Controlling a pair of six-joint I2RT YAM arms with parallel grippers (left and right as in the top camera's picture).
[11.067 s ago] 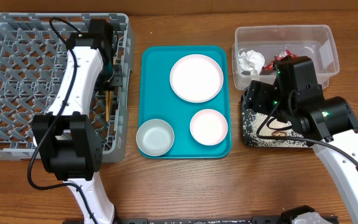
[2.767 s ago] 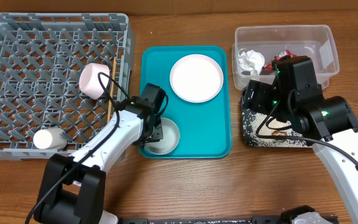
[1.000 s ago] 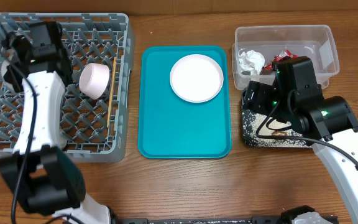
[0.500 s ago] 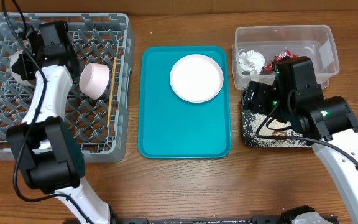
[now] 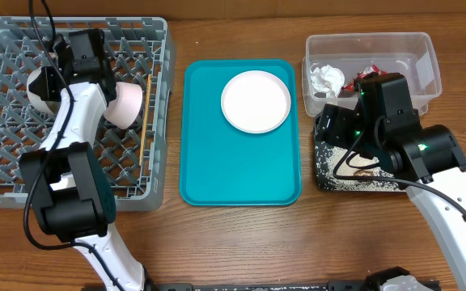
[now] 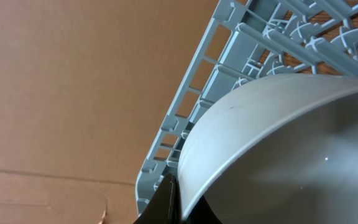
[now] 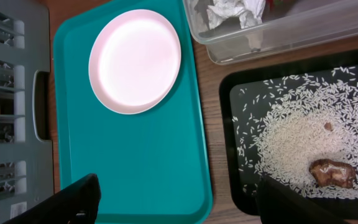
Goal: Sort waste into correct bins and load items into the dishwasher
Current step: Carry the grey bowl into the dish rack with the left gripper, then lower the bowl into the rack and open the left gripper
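Grey bowl (image 5: pixel 39 89), in left tool (image 5: pixel 57 73), has shifted right over rack (image 5: pixel 6 153)

One grey dish rack (image 5: pixel 6 174), one teal tray (image 5: pixel 241 170), one clear tub (image 5: pixel 370 38) and one black tray (image 7: pixel 226 149): four containers. Dishes number three: one round white plate (image 5: pixel 255 101), one smaller white dish (image 5: pixel 124 105), one pale bowl (image 5: pixel 37 89). One crumpled napkin (image 5: pixel 326 78), one red wrapper (image 5: pixel 370 69). The rice grains (image 7: pixel 297 137) are too many to count, with one brown food bit (image 7: pixel 331 172) (plus one smaller speck (image 7: pixel 328 126)). The chopsticks (image 5: pixel 145 121) show as a single thin line; whether one or two cannot be told. Two arms: left arm (image 5: pixel 79 121), right arm (image 5: pixel 411 149).
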